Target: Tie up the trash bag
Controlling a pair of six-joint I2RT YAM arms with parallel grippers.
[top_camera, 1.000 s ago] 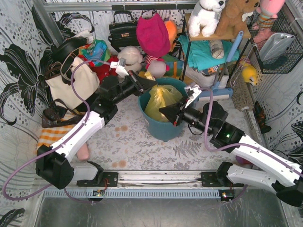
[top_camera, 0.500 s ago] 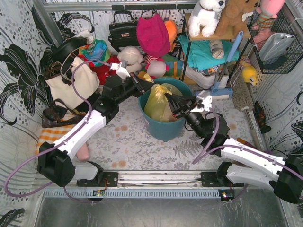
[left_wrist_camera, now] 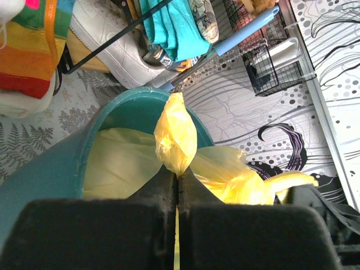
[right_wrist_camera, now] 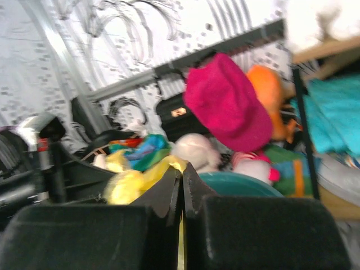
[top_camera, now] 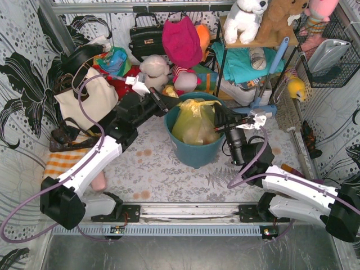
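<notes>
- The left gripper (left_wrist_camera: pixel 177 181) is clamped flat on a thin flap of the trash bag (left_wrist_camera: pixel 175 138). The flap stands up just ahead of its fingertips, and the rest of the bag sags below them inside the teal bin (left_wrist_camera: pixel 56 169).
- The right gripper (right_wrist_camera: pixel 181 171) is also pinched closed, with a sliver of yellow film showing between its jaws and a bunched yellow ear just beyond its tips. The view is blurred, so how much plastic it really holds is hard to judge.
- From above, the left gripper (top_camera: pixel 163 105) and the right gripper (top_camera: pixel 218 119) sit on opposite sides of the trash bag (top_camera: pixel 194 124), with a band of film drawn between them over the bin (top_camera: pixel 194 154).
- Slip: each pinch looks shallow. If the grippers cross to form the knot, the slick film may slide out, most likely on the right, and the ear would drop back below the gripper.
- Tear: the plastic is thin. Pulling the two ears hard apart could stretch or rip it right at the fingertips.
- Lift and tip: pulling upward could drag the bag out, or rock the bin on the counter (top_camera: pixel 157 174), since only friction seems to keep it in place.
- Collision: the two grippers are near each other over the bin mouth, so crossing them risks finger-to-finger contact or a snag on the rim beneath.
- Loose knot: the short ears leave little slack beyond either gripper, so a loop may not close.
</notes>
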